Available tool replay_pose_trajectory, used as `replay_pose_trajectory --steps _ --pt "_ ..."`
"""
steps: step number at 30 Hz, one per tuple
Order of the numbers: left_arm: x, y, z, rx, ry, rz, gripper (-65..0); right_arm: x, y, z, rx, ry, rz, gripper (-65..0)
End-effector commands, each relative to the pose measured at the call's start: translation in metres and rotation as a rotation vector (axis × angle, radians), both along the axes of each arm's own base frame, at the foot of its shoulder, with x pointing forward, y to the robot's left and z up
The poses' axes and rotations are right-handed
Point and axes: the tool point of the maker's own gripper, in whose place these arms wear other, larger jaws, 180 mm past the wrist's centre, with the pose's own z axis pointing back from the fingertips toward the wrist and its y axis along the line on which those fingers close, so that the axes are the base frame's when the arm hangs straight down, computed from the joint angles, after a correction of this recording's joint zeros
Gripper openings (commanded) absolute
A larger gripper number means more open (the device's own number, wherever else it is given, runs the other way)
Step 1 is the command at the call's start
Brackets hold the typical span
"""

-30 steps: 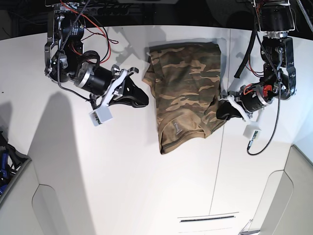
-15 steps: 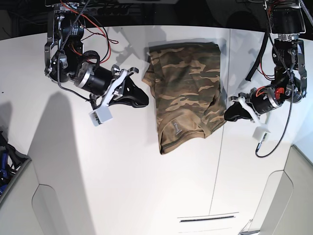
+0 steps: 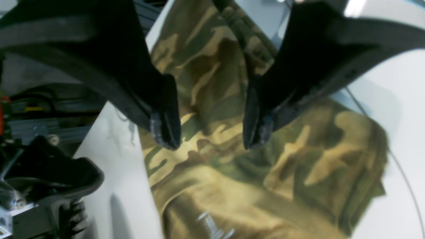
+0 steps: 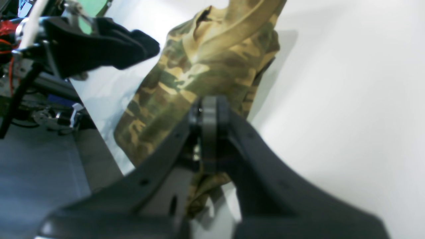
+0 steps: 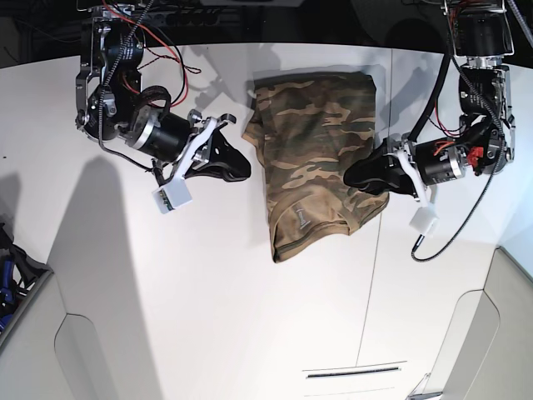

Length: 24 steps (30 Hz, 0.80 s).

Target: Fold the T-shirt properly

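Note:
The camouflage T-shirt (image 5: 312, 158) lies folded into a rough rectangle in the middle of the white table (image 5: 166, 292), with a small pale mark (image 5: 300, 219) near its front edge. My left gripper (image 5: 356, 177) hovers over the shirt's right edge. In the left wrist view this gripper (image 3: 211, 132) is open, and only cloth (image 3: 232, 172) shows below the gap. My right gripper (image 5: 244, 167) is shut just off the shirt's left edge. The right wrist view shows its fingers (image 4: 210, 109) pressed together with nothing between them and the shirt (image 4: 199, 73) beyond.
A dark bin (image 5: 10, 283) with blue items sits at the table's left edge. Panel seams (image 5: 376, 275) run down the tabletop on the right, and a narrow slot (image 5: 354, 371) lies near the front. Cables (image 5: 445, 233) hang from the left arm.
My left gripper has swung left from beside the shirt to over its right edge, and its fingers have opened. The right arm and the shirt have stayed put.

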Motion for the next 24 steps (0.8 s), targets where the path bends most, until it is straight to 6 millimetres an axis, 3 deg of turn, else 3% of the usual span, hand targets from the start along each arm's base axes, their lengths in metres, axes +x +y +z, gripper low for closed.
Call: replay_pose_trajectory --steps 1,7,12,24 --pt "0.007 -0.001 0.009 0.001 -0.045 0.000 -31.5 0.007 0.002 0.014 0.028 -0.047 -0.004 -65.0" --pt "0.016 0.000 -0.012 0.122 -0.068 0.049 -32.4 0.007 0.002 0.015 0.031 -0.050 -0.005 -65.0" --pt "0.025 0.029 -0.029 0.294 -0.078 0.142 -32.4 0.007 0.002 0.015 0.030 -0.049 -0.006 -65.0" --pt "0.003 0.027 -0.049 0.292 -0.029 0.169 -32.4 0.013 0.002 0.021 0.053 -0.078 -0.030 -65.0"
